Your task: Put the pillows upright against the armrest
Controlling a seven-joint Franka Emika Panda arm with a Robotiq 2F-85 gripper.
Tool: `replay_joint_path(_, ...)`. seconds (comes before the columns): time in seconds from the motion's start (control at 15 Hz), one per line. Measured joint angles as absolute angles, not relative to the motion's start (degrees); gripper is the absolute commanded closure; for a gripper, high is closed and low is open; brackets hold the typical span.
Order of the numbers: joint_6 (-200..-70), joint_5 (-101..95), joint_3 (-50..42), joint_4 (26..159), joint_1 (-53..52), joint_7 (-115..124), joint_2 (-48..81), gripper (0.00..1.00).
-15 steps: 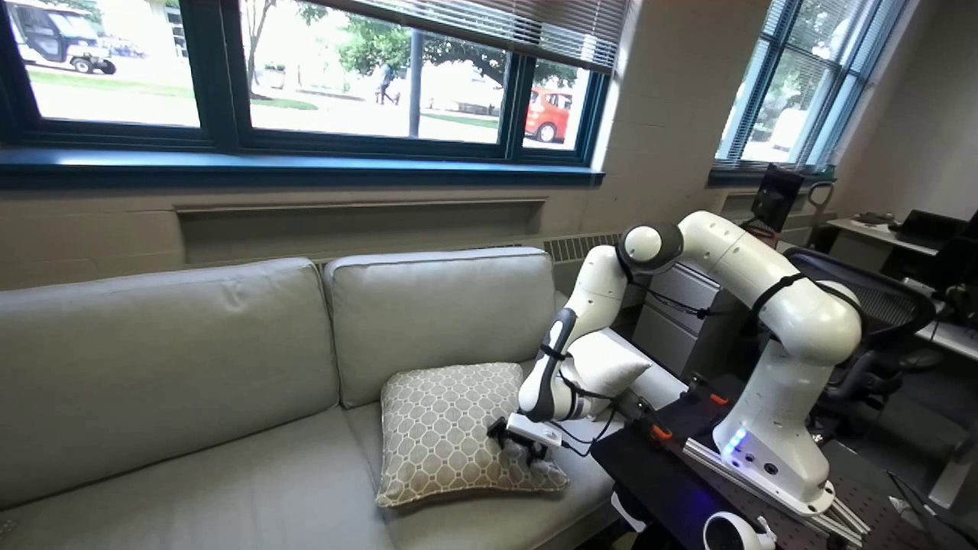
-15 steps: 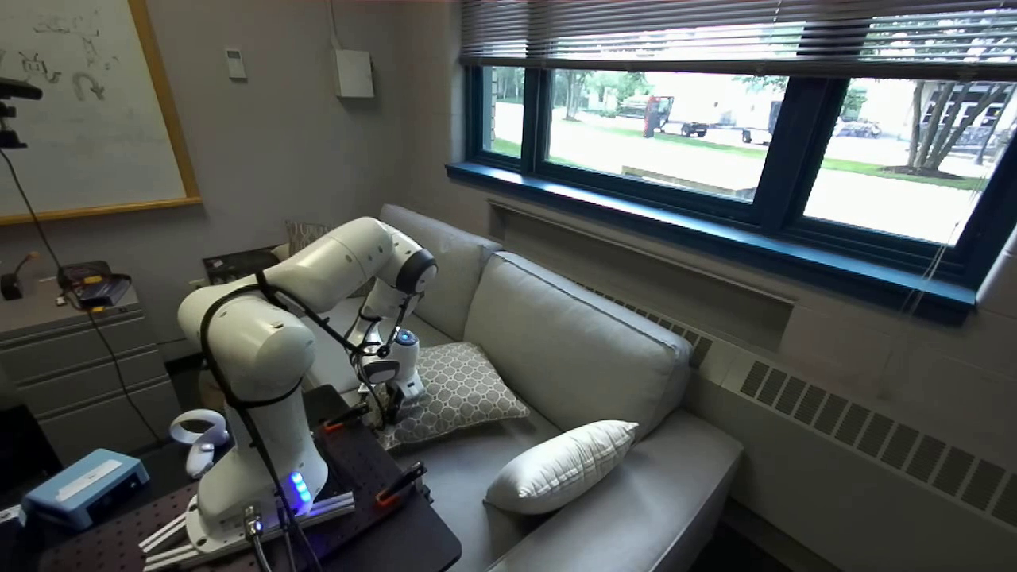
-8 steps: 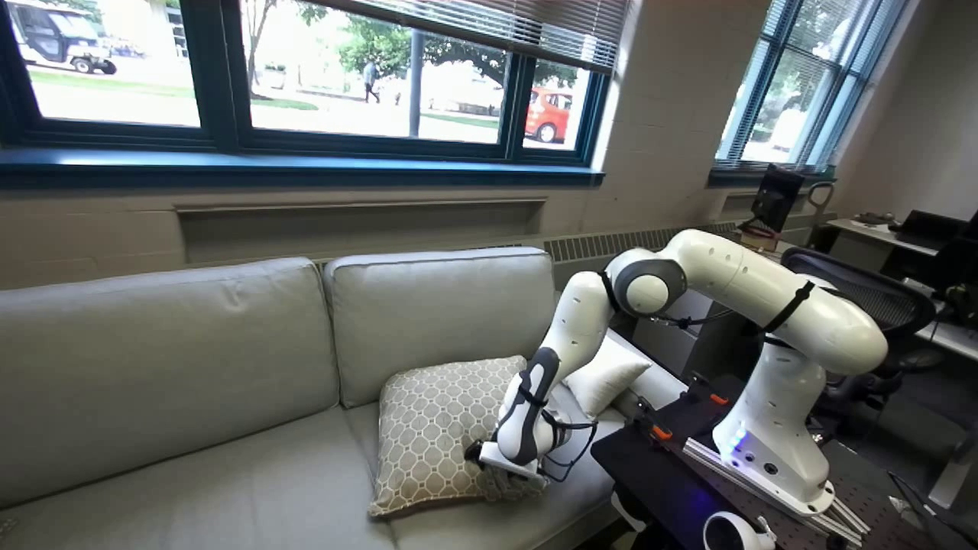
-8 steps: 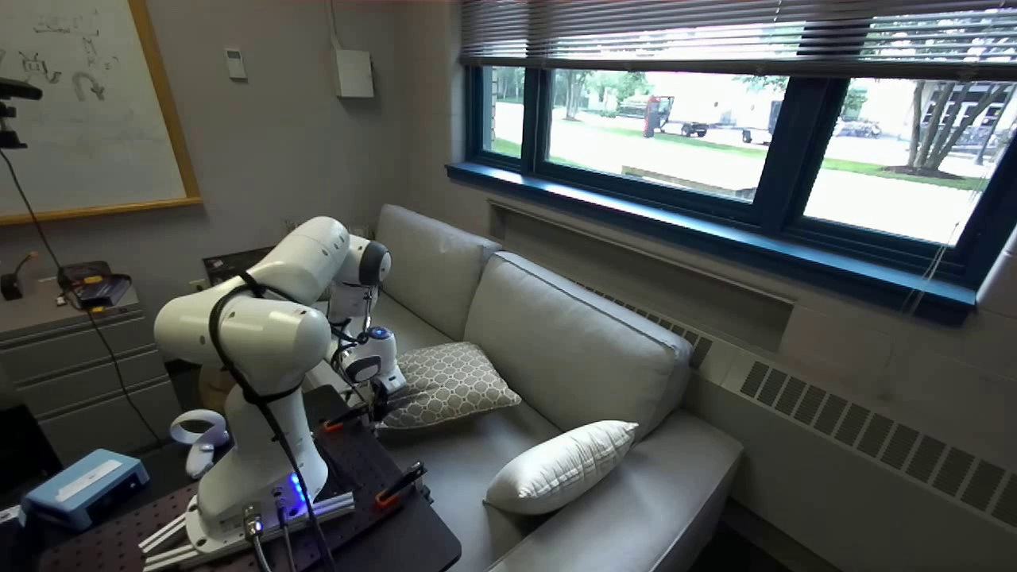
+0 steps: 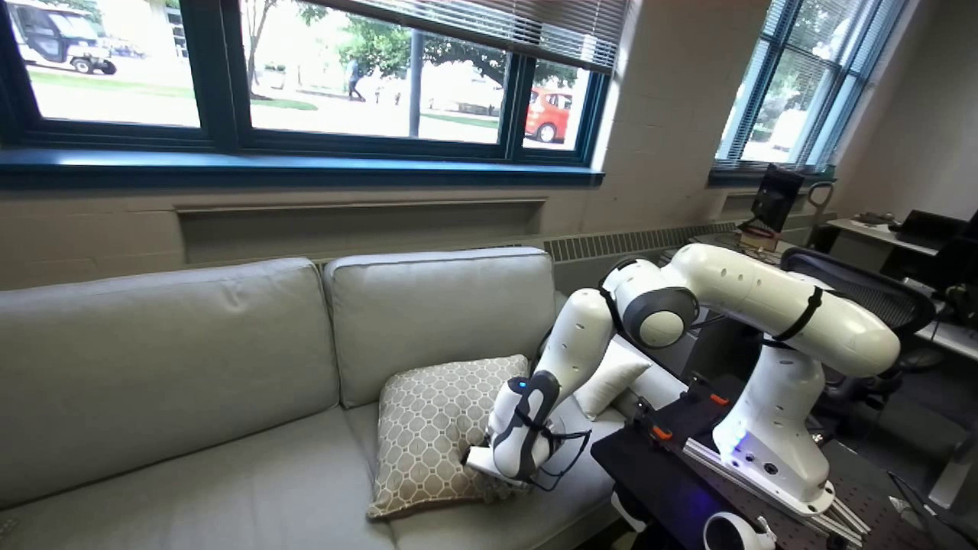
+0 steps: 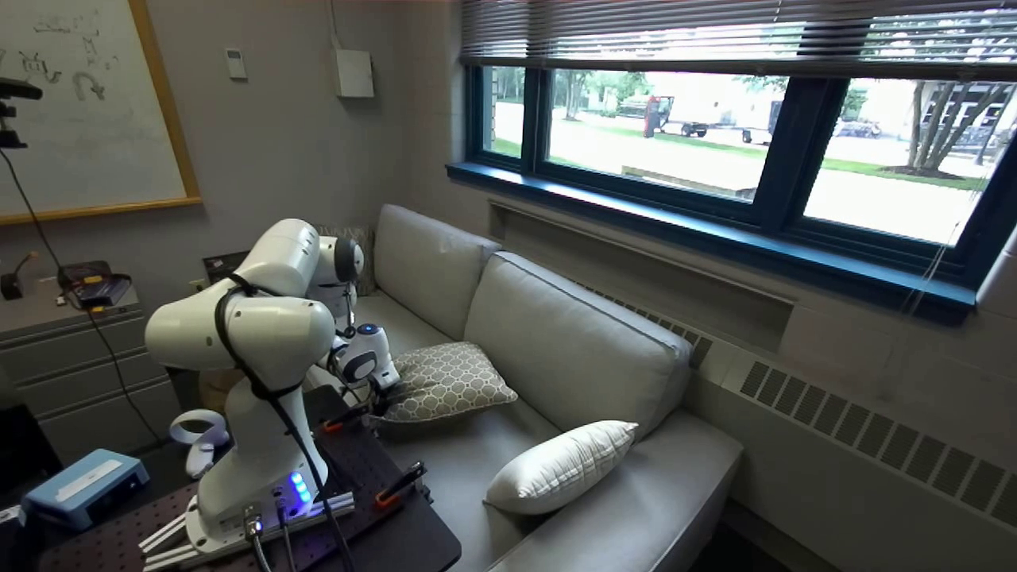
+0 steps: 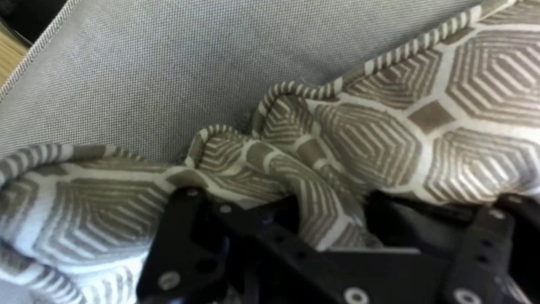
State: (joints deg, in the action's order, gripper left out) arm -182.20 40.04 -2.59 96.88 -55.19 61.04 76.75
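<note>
the end effector (image 7: 331,217) has shifted farther from the armrest (image 6: 643,500), jaws partly closed, pinching the lattice pillow (image 5: 432,431)

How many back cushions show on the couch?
2: in an exterior view, the near back cushion by the armrest, behind the patterned pillow, and the far back cushion adjoining it. The robot arm blocks part of the couch; another may be hidden.

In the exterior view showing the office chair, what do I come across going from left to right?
Small cart outside, patterned pillow, red car outside, white pillow, robot base, office chair.
</note>
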Motion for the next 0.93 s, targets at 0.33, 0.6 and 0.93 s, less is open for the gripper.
replay_joint_path(0.33, -179.5, 40.0, -10.3, 96.9, -65.0, 69.8, 76.3, 0.87)
replay_joint_path(0.6, -179.5, 39.9, -17.6, 99.0, -74.7, 78.0, 75.0, 0.87)
replay_joint_path(0.93, -185.9, 43.6, -26.2, 111.1, -86.7, 87.6, 70.0, 0.87)
